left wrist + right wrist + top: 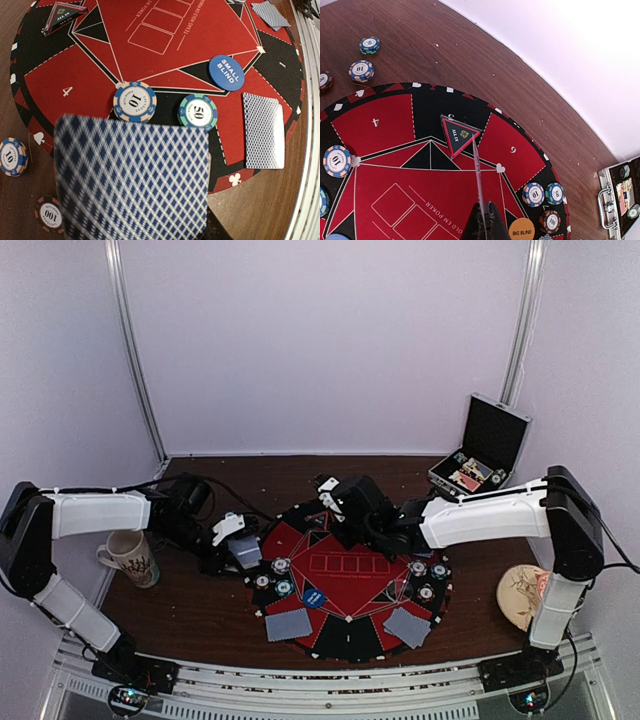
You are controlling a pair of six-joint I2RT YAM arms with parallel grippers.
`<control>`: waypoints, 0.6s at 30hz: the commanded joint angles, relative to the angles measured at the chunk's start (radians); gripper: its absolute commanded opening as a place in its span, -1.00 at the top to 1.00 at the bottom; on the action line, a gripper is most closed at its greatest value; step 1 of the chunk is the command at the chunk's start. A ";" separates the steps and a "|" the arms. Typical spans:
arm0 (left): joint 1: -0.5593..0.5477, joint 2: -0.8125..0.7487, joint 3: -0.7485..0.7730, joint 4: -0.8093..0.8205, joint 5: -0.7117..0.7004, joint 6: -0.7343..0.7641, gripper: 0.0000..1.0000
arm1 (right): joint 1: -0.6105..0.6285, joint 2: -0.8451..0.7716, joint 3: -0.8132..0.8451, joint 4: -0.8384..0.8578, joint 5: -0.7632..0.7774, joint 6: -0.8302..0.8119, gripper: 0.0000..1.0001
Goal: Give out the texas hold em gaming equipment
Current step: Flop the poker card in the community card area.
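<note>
Cards pinched between left and right jaws.

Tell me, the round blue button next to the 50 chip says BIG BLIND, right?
Not quite. The blue button next to the 50 chip says SMALL BLIND, as the left wrist view shows. BIG BLIND is written on the orange button, seen in the right wrist view.
</note>
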 commanded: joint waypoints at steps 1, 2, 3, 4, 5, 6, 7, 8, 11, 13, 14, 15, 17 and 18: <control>0.012 0.007 0.029 0.035 0.011 -0.011 0.30 | 0.045 0.047 0.061 -0.055 0.088 -0.138 1.00; 0.012 0.007 0.028 0.035 0.012 -0.012 0.30 | 0.050 0.057 0.067 -0.051 0.097 -0.153 1.00; 0.012 0.007 0.029 0.035 0.011 -0.012 0.30 | 0.055 0.070 0.077 -0.054 0.109 -0.163 1.00; 0.012 0.007 0.029 0.035 0.011 -0.013 0.30 | 0.057 0.082 0.088 -0.061 0.119 -0.168 1.00; 0.013 0.007 0.029 0.037 0.009 -0.015 0.30 | 0.060 0.099 0.101 -0.070 0.123 -0.173 1.00; 0.013 0.007 0.029 0.038 0.008 -0.015 0.30 | 0.063 0.114 0.111 -0.078 0.129 -0.179 1.00; 0.014 0.008 0.029 0.038 0.008 -0.017 0.30 | 0.068 0.130 0.122 -0.084 0.135 -0.188 1.00; 0.014 0.008 0.028 0.038 0.009 -0.016 0.30 | 0.073 0.148 0.134 -0.090 0.147 -0.196 1.00; 0.015 0.008 0.030 0.038 0.008 -0.018 0.30 | 0.088 0.200 0.169 -0.111 0.180 -0.220 1.00; 0.015 0.010 0.030 0.038 0.009 -0.018 0.30 | 0.093 0.234 0.191 -0.123 0.196 -0.231 1.00; 0.016 0.010 0.031 0.038 0.009 -0.017 0.30 | 0.095 0.247 0.200 -0.126 0.205 -0.236 1.00; 0.016 0.011 0.030 0.038 0.011 -0.018 0.30 | 0.095 0.261 0.208 -0.126 0.210 -0.243 1.00; 0.016 0.013 0.030 0.038 0.011 -0.017 0.30 | 0.098 0.282 0.222 -0.126 0.212 -0.258 1.00; 0.016 0.013 0.031 0.037 0.012 -0.016 0.30 | 0.099 0.298 0.229 -0.126 0.211 -0.265 1.00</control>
